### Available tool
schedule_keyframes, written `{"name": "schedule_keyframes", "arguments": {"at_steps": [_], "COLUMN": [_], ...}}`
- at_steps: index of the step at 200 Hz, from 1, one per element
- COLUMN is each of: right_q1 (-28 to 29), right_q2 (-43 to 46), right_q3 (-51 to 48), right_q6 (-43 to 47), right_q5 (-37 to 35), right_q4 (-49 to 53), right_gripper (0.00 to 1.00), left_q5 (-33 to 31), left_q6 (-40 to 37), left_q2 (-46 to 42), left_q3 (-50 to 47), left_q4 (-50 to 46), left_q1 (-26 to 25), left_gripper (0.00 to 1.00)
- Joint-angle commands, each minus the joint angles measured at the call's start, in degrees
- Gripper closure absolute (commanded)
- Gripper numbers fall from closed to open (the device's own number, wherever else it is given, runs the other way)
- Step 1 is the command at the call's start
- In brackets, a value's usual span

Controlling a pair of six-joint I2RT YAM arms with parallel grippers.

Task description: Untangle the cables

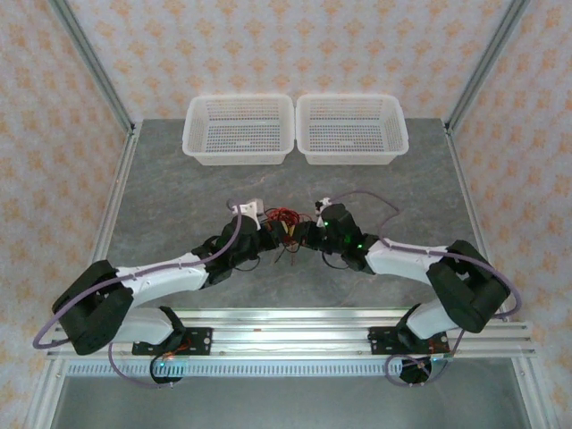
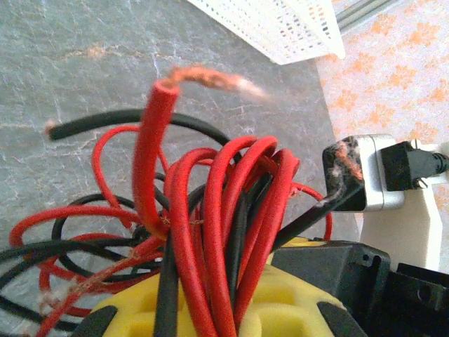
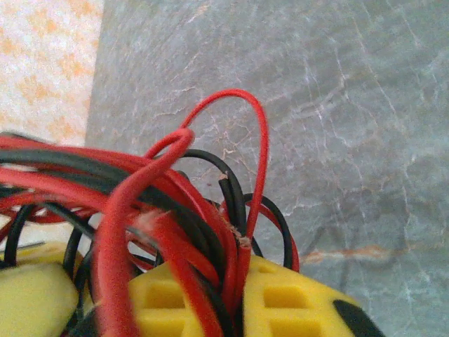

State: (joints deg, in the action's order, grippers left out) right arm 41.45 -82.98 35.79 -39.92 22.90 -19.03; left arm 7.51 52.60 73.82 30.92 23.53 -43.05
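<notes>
Left pincer (image 2: 203,309) and right pincer (image 3: 228,309) clench the cables (image 2: 210,210); wrist views reveal bare copper ends (image 2: 210,76); overhead, bent arms (image 1: 170,273) converge over the bench (image 1: 179,179).

Red and black cables (image 2: 210,232), white mesh baskets (image 1: 237,152), grey marbled table (image 1: 161,197), orange-flowered wallpaper (image 1: 286,45).

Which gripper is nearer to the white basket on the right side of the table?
Right. The right gripper, shut on the cables, is in front of the left corner of the right basket. The left gripper holds the same tangle farther left, in front of the left basket.
</notes>
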Motion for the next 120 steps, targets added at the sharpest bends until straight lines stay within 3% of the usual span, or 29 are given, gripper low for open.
{"name": "schedule_keyframes", "arguments": {"at_steps": [1,24,47,63,120], "right_q1": [0.12,0.11,0.12,0.21,0.34], "right_q2": [1.57,4.11,6.81,9.07,14.28], "right_q3": [4.34,8.46,11.1,11.31,11.86], "right_q6": [6.91,14.42,24.16,31.59,48.98], "right_q5": [-8.82,-18.4,-23.85,-24.26,-18.15], "right_q4": [9.58,19.98,25.02,25.44,24.38], "right_gripper": [0.99,1.0,1.0,1.0,1.0], "left_q5": [3.12,1.85,0.8,0.74,4.82], "left_q6": [-0.83,-3.49,-6.73,-9.01,-20.8], "left_q2": [-5.5,-8.86,-10.23,-10.47,-6.82], "left_q3": [0.77,1.36,2.8,3.72,9.27], "left_q4": [3.42,-3.77,-10.15,-12.34,-14.89], "left_q1": [0.8,2.03,2.44,2.61,2.6], "left_gripper": [1.0,1.0,0.62,0.47,0.4]}}
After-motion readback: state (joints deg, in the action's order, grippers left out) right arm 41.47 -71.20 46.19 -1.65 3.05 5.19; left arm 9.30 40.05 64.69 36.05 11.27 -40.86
